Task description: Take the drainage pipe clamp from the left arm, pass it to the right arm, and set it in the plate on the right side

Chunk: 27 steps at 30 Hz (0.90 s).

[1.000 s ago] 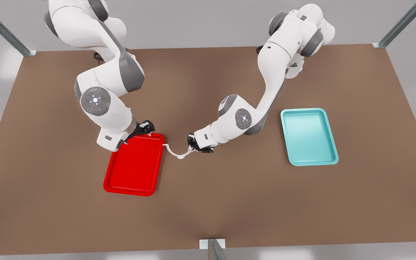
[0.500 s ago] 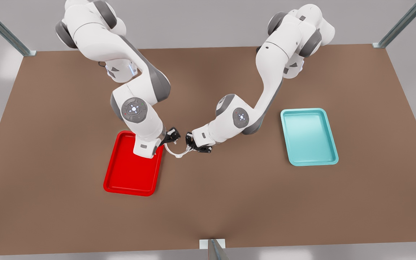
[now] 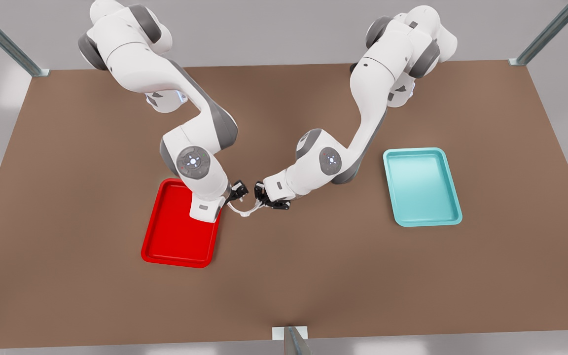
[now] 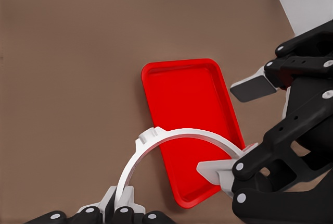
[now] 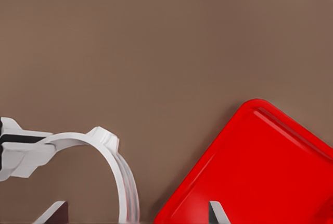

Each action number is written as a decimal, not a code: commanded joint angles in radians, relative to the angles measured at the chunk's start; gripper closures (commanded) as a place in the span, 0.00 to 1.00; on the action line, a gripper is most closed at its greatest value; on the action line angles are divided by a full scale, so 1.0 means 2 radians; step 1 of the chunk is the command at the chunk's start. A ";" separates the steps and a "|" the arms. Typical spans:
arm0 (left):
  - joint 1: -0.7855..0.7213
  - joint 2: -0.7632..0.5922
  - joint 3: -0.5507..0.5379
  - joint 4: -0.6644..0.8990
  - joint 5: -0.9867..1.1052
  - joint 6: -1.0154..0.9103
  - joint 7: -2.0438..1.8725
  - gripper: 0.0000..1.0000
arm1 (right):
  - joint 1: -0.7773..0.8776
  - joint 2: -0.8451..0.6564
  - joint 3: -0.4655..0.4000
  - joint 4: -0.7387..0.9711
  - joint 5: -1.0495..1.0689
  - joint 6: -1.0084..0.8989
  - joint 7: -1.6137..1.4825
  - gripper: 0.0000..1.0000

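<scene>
The drainage pipe clamp (image 3: 242, 211), a thin white half-ring, hangs just above the table beside the red plate (image 3: 165, 241). My left gripper (image 3: 260, 199), on the arm at the front view's right, is shut on one end of it; the left wrist view shows that grip (image 4: 122, 211) at the clamp (image 4: 171, 134). My right gripper (image 3: 237, 192), on the arm over the plate, is open with its fingers straddling the clamp's other end (image 4: 237, 130). In the right wrist view the clamp (image 5: 112, 153) runs between the spread fingertips (image 5: 135, 213), beside the plate (image 5: 270, 172).
A teal tray (image 3: 422, 187) lies on the brown table at the front view's right, behind the left arm's elbow. Metal frame posts stand at the table's corners and at its front edge (image 3: 291, 340).
The right arm has swung from the red plate's far edge over to the clamp, bringing its open gripper to the clamp's free end. The left gripper has held the clamp nearly still.
</scene>
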 commanded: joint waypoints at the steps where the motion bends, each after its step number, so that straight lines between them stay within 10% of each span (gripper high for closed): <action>1: 0.000 -0.001 0.000 0.000 -0.004 -0.001 0.012 0.79 | -0.004 -0.001 0.000 -0.003 -0.001 0.000 -0.019 0.00; 7: -0.001 -0.001 0.000 0.000 -0.003 -0.001 0.012 0.79 | -0.005 -0.002 0.000 -0.021 -0.001 -0.003 -0.026 0.00; 10: -0.001 0.000 0.000 0.000 -0.003 -0.001 0.012 0.79 | -0.010 0.001 0.000 -0.022 -0.001 0.001 -0.064 0.78; 17: -0.001 0.001 0.000 0.000 -0.004 -0.001 0.012 0.79 | -0.012 0.001 0.000 -0.021 0.003 0.012 -0.063 0.79; 20: -0.001 0.002 0.000 0.000 -0.005 -0.001 0.010 0.60 | -0.012 0.001 0.000 -0.021 0.003 0.012 -0.063 0.79; 23: -0.001 0.001 0.000 0.000 -0.005 -0.001 0.000 0.00 | -0.011 0.001 0.000 -0.021 0.003 0.010 -0.063 0.79; 27: -0.002 0.001 -0.001 0.000 -0.005 -0.001 -0.018 0.00 | -0.009 -0.001 0.000 -0.022 0.001 0.003 -0.062 0.79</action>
